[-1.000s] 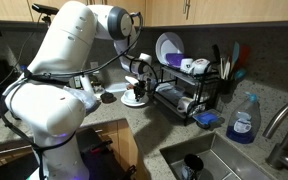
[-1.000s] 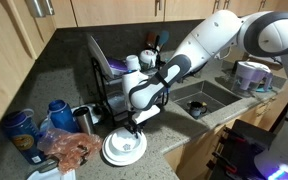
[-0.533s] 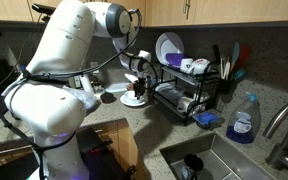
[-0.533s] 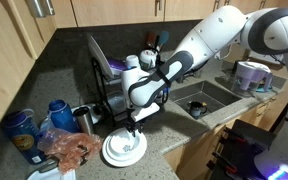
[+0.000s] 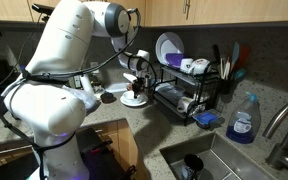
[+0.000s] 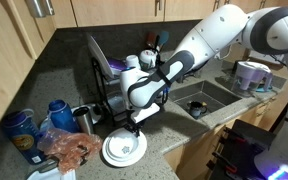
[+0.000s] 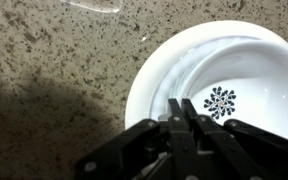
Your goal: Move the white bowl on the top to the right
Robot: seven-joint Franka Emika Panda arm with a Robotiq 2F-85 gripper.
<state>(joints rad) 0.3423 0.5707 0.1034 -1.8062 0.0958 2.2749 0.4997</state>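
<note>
The white bowl point(image 7: 246, 60) has a black flower mark in its middle and sits inside a flatter white dish point(image 7: 142, 92) on the speckled counter. The stack shows in both exterior views, the bowl here point(image 5: 134, 99) and here point(image 6: 124, 149). My gripper point(image 7: 181, 104) is right above it, fingers pressed together at the bowl's near rim and apparently pinching it. The gripper also shows in both exterior views, pointing down at the stack point(image 5: 136, 90) point(image 6: 132, 131). The rim between the fingertips is hidden.
A black dish rack point(image 5: 189, 96) stands beside the stack and holds an upright white plate point(image 5: 167, 48) and cups. A blue soap bottle point(image 5: 243, 121) and a sink point(image 5: 209, 160) lie beyond. Blue containers point(image 6: 22, 128) and a wrapped packet point(image 6: 69, 148) sit on the other side.
</note>
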